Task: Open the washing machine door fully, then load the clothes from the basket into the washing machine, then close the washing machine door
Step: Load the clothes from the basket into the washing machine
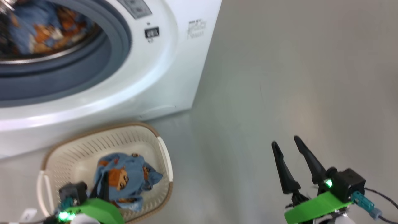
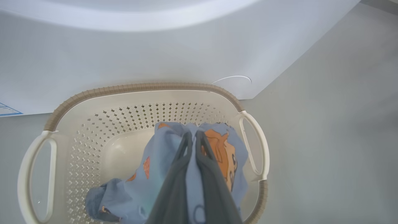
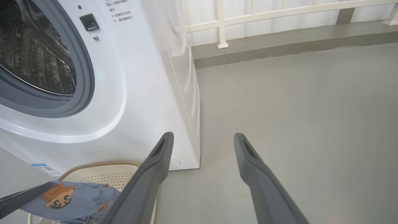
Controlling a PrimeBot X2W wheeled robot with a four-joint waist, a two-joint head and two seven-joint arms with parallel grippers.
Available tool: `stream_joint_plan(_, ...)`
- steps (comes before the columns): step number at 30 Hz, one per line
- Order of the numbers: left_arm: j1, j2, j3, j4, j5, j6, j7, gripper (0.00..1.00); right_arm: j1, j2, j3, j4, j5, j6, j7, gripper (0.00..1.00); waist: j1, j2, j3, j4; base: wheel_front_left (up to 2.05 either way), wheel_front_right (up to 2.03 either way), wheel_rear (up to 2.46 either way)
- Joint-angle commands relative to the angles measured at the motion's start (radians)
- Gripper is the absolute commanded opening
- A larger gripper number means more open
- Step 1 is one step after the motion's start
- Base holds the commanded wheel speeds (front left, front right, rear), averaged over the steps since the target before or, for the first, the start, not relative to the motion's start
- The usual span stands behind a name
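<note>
The white washing machine (image 1: 174, 62) stands with its round opening uncovered; the washing machine door is out of view. Blue and orange clothes (image 1: 40, 31) lie inside the steel drum (image 3: 31, 53). On the floor in front of it sits the cream basket (image 1: 77, 146) with a brown rim (image 2: 140, 87). My left gripper (image 2: 193, 135) is shut on a light blue bear-print garment (image 2: 155, 174) in the basket, the fabric bunched between its fingers. In the head view that gripper (image 1: 104, 179) sits in the bundle (image 1: 133, 174). My right gripper (image 1: 284, 141) hangs open and holds nothing, over bare floor to the right.
Grey floor (image 1: 295, 77) spreads wide to the right of the machine. A raised ledge (image 3: 279, 46) and a white railing (image 3: 248, 18) run along the far side. The door latch slot (image 1: 151, 32) sits on the machine's front, beside the gasket (image 1: 62, 77).
</note>
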Motion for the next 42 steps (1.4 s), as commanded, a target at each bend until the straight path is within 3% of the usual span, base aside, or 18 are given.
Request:
stream_joint_plan(1,0.062,0.0,0.047,-0.059,0.02,0.012,-0.01,0.0,0.037,-0.018,0.019,-0.011,-0.005,0.003,-0.005,1.0,0.0,0.0,-0.171,0.071,0.0,0.0,0.0)
stream_joint_plan(10,0.226,-0.042,0.096,-0.24,0.08,0.042,-0.01,0.0,0.119,-0.048,0.031,0.007,0.006,0.003,-0.005,1.0,0.0,0.0,-0.312,0.094,0.0,0.0,0.0)
stream_joint_plan(26,0.399,-0.066,0.15,-0.486,0.144,0.103,-0.01,0.0,0.203,-0.08,0.008,0.008,0.007,0.003,-0.005,1.0,0.0,0.0,-0.469,0.139,0.0,0.0,0.0)
stream_joint_plan(42,0.46,-0.068,0.13,-0.566,0.154,0.13,-0.01,0.0,0.19,-0.113,0.044,0.024,0.015,0.003,-0.005,1.0,0.0,0.0,-0.53,0.203,0.0,0.0,0.0)
